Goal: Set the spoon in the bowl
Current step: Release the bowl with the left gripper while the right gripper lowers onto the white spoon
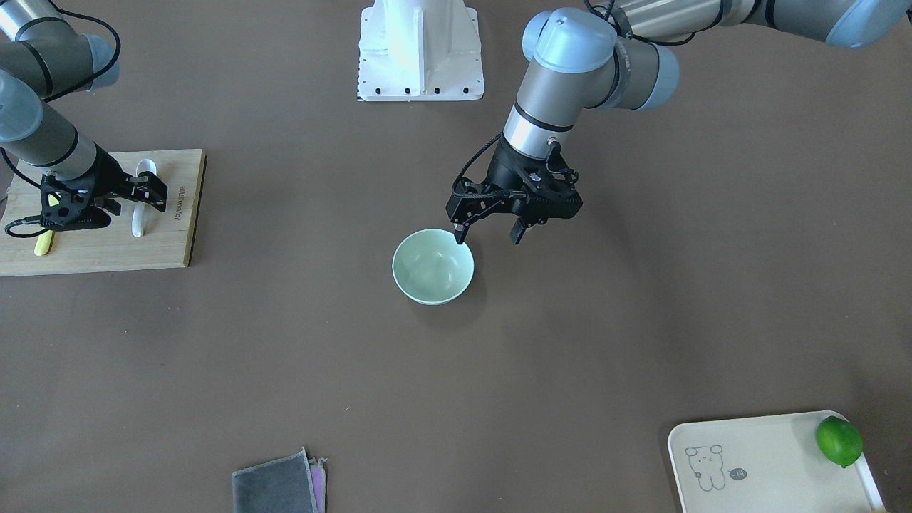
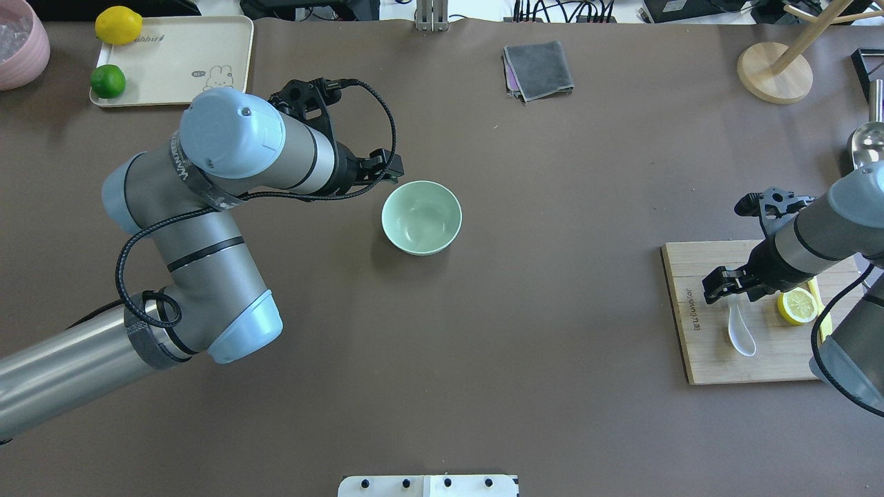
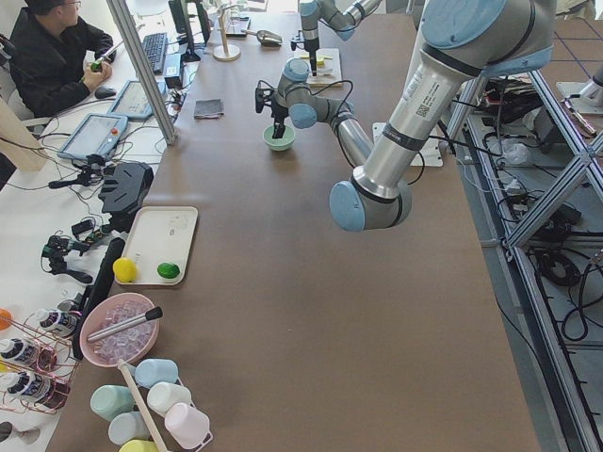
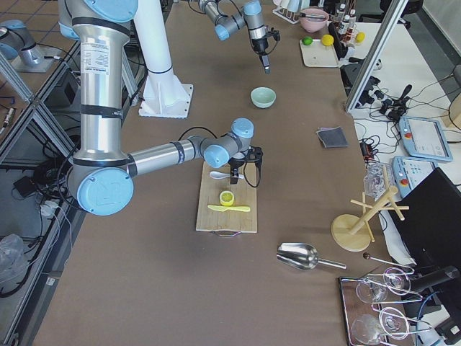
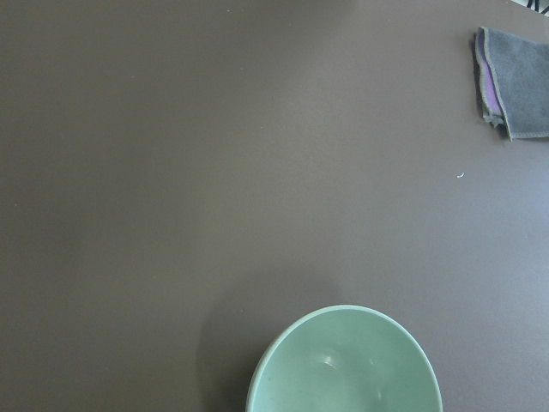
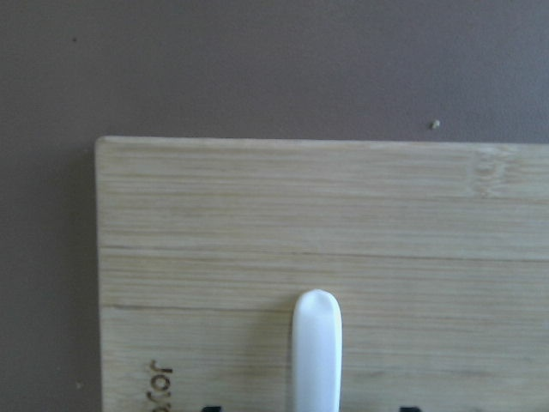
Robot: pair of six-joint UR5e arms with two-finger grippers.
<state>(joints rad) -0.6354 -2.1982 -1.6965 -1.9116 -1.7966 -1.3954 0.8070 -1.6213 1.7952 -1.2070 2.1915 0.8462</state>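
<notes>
So, reading the overhead view as a clock, with 12 at the far edge. The brown table (image 2: 552,359) carries everything. The tray (image 2: 179,48) sits out at 10, with two citrus fruits on its left end. The board (image 2: 711,359) lies at 3, near the right edge.

The left gripper (image 1: 489,234) hangs at the bowl's 10 o'clock side, jaws apart, one fingertip (image 1: 459,235) over the rim. The right gripper (image 2: 731,290) is low over the board. Its jaws are apart and straddle the spoon handle, and the wrist view shows a gap on each side.

The bowl (image 2: 421,217) is about centre, upright. A folded cloth (image 2: 539,69) lies at 1. The spoon (image 2: 740,331) lies flat on the board, scoop toward 6, well apart from the bowl. A lemon half (image 2: 798,306) sits near it at 3.
</notes>
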